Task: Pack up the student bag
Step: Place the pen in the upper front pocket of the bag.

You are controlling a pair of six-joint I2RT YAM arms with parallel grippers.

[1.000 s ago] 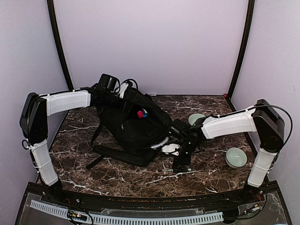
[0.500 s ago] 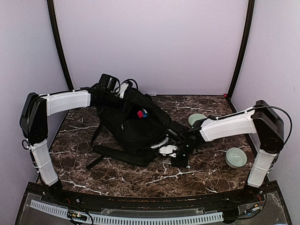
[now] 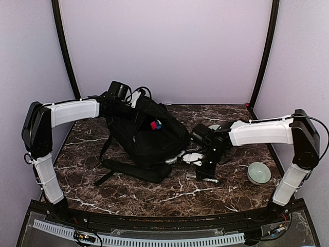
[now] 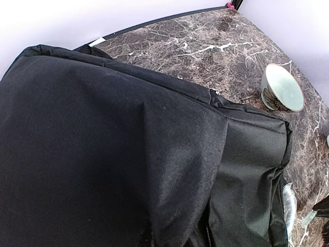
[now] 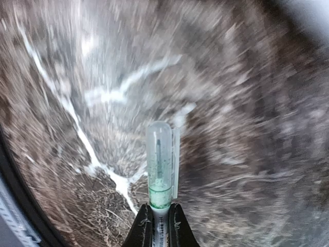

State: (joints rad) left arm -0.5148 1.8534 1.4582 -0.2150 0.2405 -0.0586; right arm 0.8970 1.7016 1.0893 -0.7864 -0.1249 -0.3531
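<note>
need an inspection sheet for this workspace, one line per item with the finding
surface: dark marble-look table with white veins, no spill seen
job's things: student bag lying left of centre, its far end raised; small red and blue items inside its open mouth
clutter: two pale green bowls, near bowl at right, far bowl behind the right arm
grippers: left gripper shut at the bag's raised end, appears to hold it up; right gripper fingers shut on a clear pen with green inside, right of the bag
cables: black cable looping over the right arm
surroundings: plain lilac walls, black corner posts
</note>
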